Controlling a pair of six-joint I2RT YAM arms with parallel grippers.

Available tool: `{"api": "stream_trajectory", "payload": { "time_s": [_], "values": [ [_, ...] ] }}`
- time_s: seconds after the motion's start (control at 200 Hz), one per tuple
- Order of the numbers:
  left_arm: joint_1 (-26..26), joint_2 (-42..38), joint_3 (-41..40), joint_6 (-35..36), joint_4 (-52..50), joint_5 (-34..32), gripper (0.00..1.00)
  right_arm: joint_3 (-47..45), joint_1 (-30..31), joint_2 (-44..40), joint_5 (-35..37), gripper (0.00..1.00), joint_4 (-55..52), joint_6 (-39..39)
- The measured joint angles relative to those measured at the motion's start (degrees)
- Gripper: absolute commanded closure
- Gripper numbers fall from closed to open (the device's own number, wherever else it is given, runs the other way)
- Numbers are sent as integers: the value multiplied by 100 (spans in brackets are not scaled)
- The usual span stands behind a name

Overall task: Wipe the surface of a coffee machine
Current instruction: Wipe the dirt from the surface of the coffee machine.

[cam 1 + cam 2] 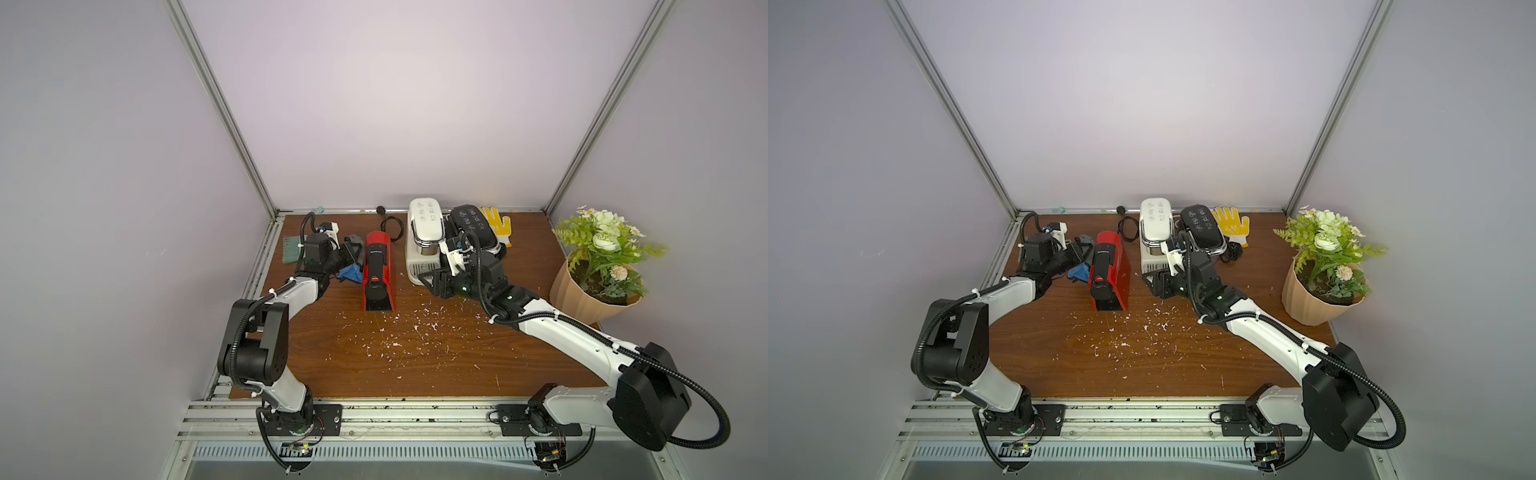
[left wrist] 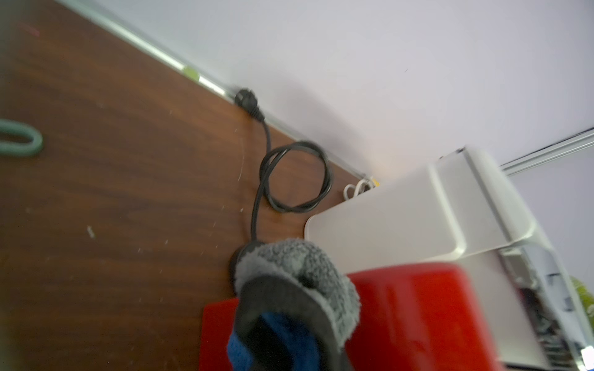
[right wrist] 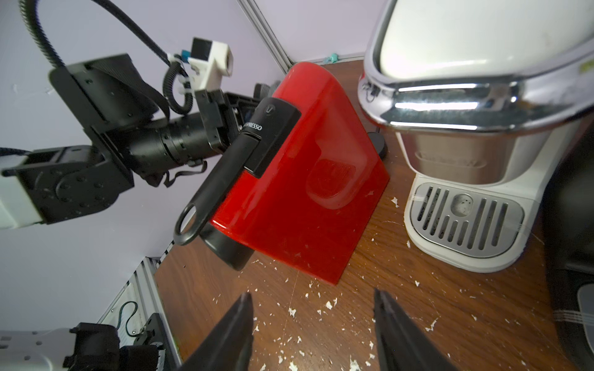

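A red coffee machine (image 1: 376, 270) (image 3: 299, 180) with a black lever stands at the back left of the wooden table. My left gripper (image 1: 352, 254) is shut on a grey and blue cloth (image 1: 348, 273) (image 2: 299, 282) and holds it against the machine's left side, near its rear top. The cloth wraps the jaws in the left wrist view and hides the fingertips. My right gripper (image 1: 430, 280) (image 3: 311, 294) is open and empty. It hovers low over the table, right of the red machine and in front of the white machine.
A white coffee machine (image 1: 424, 241) and a black one (image 1: 473, 228) stand at the back. Right of them lies a yellow glove (image 1: 496, 224). A potted plant (image 1: 594, 286) is at the right edge. A green brush (image 1: 291, 249), a black cord (image 1: 392, 228) and white crumbs (image 1: 399, 332) lie on the table.
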Motion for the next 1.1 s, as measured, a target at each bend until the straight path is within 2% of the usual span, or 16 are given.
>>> {"api": "stream_trajectory", "payload": {
  "time_s": [0.18,0.35,0.46,0.57,0.686,0.886,1.101],
  "values": [
    [-144,-492,-592,70,-295,-201,100,0,13,133,-48,38,11,-2],
    [-310,-1888,-1069,164,-1126,-332,100,0,11,249,-48,38,57,-2],
    [-400,-2835,-1097,177,-1637,-413,100,0,13,293,-50,38,149,-2],
    [-452,-3429,-997,184,-1993,-638,100,0,13,358,-52,38,275,2],
    [-459,-3491,-678,243,-2256,-852,100,-46,24,400,-98,38,372,7],
    [-468,-3104,-350,295,-2229,-898,100,-192,48,398,-101,38,398,9],
    [-468,-2710,-1279,216,-1840,-1010,100,-299,48,398,-101,38,396,4]
  ]
}}
